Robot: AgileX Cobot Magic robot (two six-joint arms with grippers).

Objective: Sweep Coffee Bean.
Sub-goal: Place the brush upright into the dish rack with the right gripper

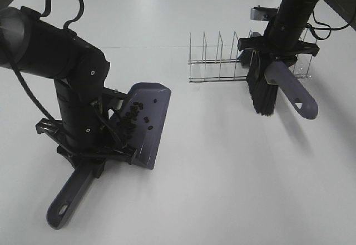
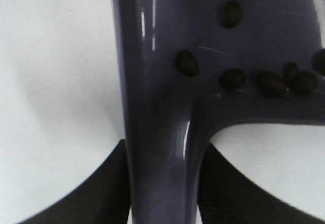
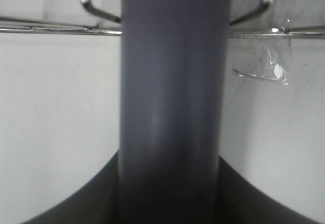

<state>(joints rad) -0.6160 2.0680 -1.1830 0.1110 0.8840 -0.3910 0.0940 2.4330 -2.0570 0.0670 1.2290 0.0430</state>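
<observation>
Purple-grey dustpan (image 1: 153, 139) holds the coffee beans (image 1: 132, 118), bunched toward its back wall near the handle, on which the left hand (image 1: 92, 155) is clamped (so that arm is far nearer them). The right hand (image 1: 276, 55), clamped on the brush (image 1: 262, 92) beside the wire rack (image 1: 214, 61), hangs well apart, out beyond the pan's open lip. No stray beans show on the counter (image 1: 222, 173).

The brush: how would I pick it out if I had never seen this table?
On the white table, find the wire rack at the far side. The brush is at its right end, held by the right gripper. Unlike the dustpan with its beans, it has black bristles.
</observation>
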